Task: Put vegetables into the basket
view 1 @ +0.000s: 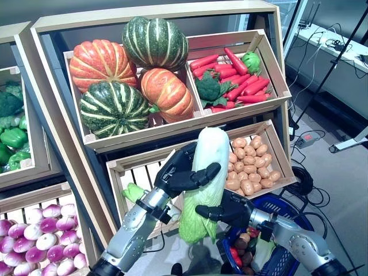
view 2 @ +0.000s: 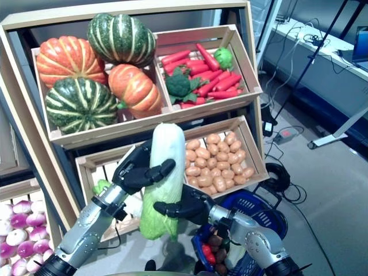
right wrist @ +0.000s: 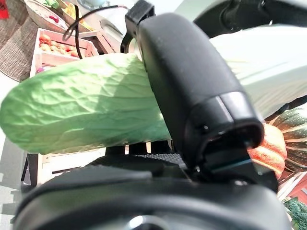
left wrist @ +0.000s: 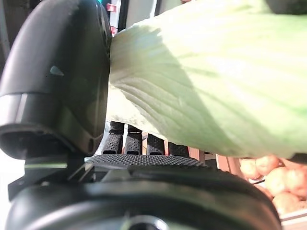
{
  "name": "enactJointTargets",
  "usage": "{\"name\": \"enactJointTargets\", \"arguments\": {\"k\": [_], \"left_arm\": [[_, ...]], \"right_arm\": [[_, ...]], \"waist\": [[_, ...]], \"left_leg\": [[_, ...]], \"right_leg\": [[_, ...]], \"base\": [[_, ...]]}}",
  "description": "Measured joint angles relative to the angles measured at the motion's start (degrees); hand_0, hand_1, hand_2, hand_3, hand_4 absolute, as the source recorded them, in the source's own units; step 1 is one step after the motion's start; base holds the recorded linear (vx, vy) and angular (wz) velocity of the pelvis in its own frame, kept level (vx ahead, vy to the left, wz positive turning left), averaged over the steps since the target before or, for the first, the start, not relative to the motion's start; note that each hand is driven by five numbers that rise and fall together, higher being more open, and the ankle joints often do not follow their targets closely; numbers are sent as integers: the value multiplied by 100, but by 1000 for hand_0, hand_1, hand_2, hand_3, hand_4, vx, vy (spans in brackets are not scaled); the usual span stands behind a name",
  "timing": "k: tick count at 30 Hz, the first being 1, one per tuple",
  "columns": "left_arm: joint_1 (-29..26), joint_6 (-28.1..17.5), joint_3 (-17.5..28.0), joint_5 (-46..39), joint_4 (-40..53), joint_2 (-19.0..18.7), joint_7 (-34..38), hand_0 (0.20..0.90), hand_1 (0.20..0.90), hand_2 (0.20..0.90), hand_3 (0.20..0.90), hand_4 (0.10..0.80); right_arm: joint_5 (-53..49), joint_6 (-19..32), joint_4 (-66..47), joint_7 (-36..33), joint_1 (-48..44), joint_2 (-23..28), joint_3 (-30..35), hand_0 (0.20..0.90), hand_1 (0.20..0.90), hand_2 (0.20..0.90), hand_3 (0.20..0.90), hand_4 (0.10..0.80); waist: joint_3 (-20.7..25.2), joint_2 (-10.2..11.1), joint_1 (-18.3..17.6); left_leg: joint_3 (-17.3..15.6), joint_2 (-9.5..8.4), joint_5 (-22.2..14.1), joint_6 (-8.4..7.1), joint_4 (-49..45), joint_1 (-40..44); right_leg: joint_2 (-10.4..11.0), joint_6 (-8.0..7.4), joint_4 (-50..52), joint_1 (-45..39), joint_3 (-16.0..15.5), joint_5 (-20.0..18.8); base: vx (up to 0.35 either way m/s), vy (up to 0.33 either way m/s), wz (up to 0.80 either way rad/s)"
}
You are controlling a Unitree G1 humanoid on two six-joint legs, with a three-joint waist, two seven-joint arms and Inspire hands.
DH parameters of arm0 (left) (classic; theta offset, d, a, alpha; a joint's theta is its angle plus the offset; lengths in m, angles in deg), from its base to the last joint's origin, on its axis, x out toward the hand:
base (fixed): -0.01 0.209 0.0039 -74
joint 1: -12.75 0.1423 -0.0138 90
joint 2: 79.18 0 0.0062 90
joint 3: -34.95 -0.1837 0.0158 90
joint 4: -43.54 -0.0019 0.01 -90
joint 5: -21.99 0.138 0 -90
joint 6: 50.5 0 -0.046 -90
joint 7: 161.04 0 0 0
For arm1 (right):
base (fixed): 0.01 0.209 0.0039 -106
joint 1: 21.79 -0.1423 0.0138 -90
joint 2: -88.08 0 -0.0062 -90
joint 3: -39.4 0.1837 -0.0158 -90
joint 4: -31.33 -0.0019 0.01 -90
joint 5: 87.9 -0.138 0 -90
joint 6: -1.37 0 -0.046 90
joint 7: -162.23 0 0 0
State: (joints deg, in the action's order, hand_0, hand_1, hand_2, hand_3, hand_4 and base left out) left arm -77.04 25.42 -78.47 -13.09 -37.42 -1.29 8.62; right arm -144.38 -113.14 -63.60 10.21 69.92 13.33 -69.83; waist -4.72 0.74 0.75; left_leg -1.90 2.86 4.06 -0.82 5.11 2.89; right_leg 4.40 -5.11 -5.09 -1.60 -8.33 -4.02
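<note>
Napa cabbage (view 1: 206,172): white stem end, shading to pale green at the leafy end. Both hands, left hand (view 1: 183,171) and right hand (view 1: 230,210), black. Basket (view 1: 287,214): blue. Pumpkins: two orange with pale ribs (view 1: 102,62), two dark green with cream stripes (view 1: 114,108). Carrots (view 1: 241,86) red-orange; broccoli (view 1: 210,89) dark green. Potatoes (view 1: 250,167) tan. Onions (view 1: 34,238) purple and white. Crates (view 1: 270,63) pale wood.

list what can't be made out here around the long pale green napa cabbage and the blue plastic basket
- Blue plastic basket: near side cut off by the eye views' bottom edge; right hand and arm cover part of its contents.
- Slatted wooden crate: what it holds is mostly hidden behind the left hand and the long pale green napa cabbage.
- Wrist views: the cabbage and each hand's bulk block nearly everything else.
</note>
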Motion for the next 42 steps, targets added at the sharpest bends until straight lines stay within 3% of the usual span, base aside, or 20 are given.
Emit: {"name": "enactJointTargets", "arguments": {"k": [7,11,12,16,18,23,30,37,42], "left_arm": [[118,-39,570,1843,311,-641,240,900,900,900,900,800],[475,-141,818,2492,376,-679,405,900,900,900,900,800],[523,-183,1098,2991,370,-719,680,900,900,900,900,800],[610,-107,2144,3320,40,-1004,1741,900,900,900,900,800],[492,4,2288,3411,-173,-1098,2254,900,900,900,900,800],[352,370,2063,3674,-601,-1042,2800,900,900,900,900,800],[-315,376,1690,4056,-706,-1027,3389,900,900,900,900,800],[-1237,360,1477,4253,-1046,-918,4222,900,900,900,900,800],[-1515,354,1062,4384,-1233,-907,4596,900,900,900,900,800]], "right_arm": [[400,138,-157,-770,519,0,227,300,300,300,300,400],[422,142,-176,-1092,940,-38,285,300,300,300,300,400],[188,163,4,-1301,1170,-136,551,300,300,300,300,400],[138,918,593,-2197,1386,-148,1352,300,300,300,300,400],[-60,1488,812,-2692,1283,-170,1664,300,300,300,300,400],[-295,2652,948,-3675,658,-557,1909,300,300,300,300,400],[-765,3918,1329,-4611,-173,-1100,1927,300,300,300,300,400],[-1482,4652,2614,-5289,-901,-1311,2103,300,300,300,300,400],[-2020,4745,3298,-5363,-1441,-1239,2110,300,300,300,300,400]], "waist": [[-1,-1,-9],[-4,-2,-43],[-8,-8,-23],[-76,-93,-76],[-310,-177,-104],[-1203,-375,-239],[-2280,-467,-274],[-2482,-446,-131],[-2498,-426,-91]], "left_leg": [[-1,2,-45,-13,19,-3],[-2,3,-60,-9,36,-82],[-1,3,-44,-4,35,-171],[-3,-5,75,-20,-4,-604],[0,-19,181,-22,-7,-872],[-19,-11,250,-52,-66,-1185],[-38,0,255,-66,-379,-1703],[-7,-9,234,-95,-800,-2351],[18,-13,211,-150,-1099,-2881]], "right_leg": [[1,11,0,2,1,47],[-1,15,0,76,7,60],[-2,13,1,164,3,54],[-1,-37,39,621,10,-18],[6,0,37,883,9,-123],[-12,30,56,1201,32,-228],[-15,80,464,1778,32,-211],[20,156,1197,2547,29,4],[68,207,1708,3169,34,151]], "base": [[54,-20,0],[-15,-10,0],[-152,-16,0],[-294,7,0],[-230,24,3],[-162,-1,-5],[-148,-16,-2],[-86,-48,3],[-54,-23,2]]}}
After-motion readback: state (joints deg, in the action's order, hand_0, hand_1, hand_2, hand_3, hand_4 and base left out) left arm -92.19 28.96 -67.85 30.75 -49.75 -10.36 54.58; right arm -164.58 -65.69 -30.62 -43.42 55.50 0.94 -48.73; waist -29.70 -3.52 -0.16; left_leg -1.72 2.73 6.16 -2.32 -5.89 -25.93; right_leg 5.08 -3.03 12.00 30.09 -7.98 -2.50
